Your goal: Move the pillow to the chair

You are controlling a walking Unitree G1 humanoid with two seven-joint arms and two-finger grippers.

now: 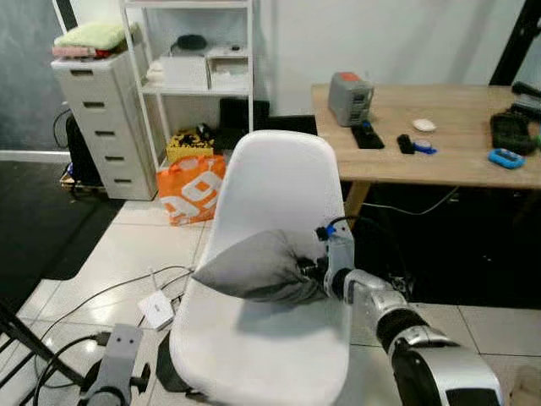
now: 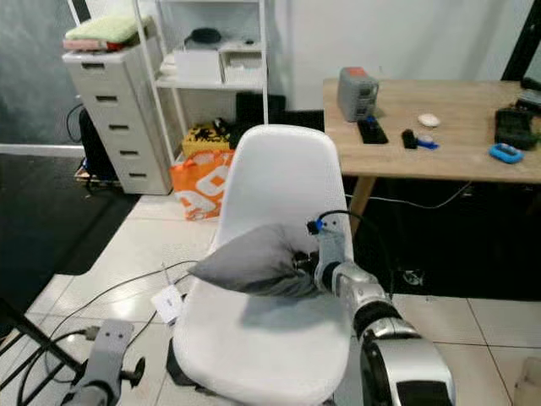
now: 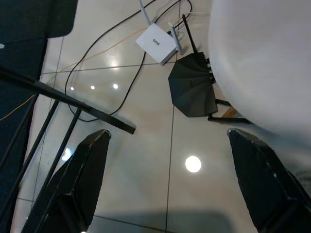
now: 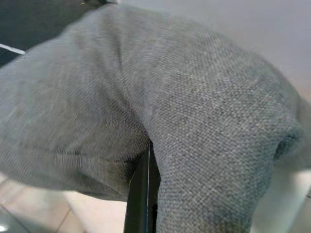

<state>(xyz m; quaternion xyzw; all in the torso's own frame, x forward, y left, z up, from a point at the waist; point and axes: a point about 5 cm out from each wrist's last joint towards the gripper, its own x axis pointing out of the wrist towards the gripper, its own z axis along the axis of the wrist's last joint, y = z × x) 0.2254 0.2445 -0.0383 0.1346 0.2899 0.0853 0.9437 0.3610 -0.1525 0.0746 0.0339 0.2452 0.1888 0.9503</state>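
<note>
my right hand (image 1: 311,272) pinches one end of the grey woven pillow (image 1: 254,267), bunched, over the white chair (image 1: 279,186) seat. left hand (image 3: 165,189) spread, above floor.

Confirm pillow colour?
Plain grey woven fabric; the pillow shows best in the right wrist view, pinched by the right gripper.

A home workroom or office: a wooden counter (image 1: 439,135) strewn with gadgets, a white drawer unit (image 1: 97,118), open shelving (image 1: 194,68), cables across tiled floor (image 1: 127,245).
</note>
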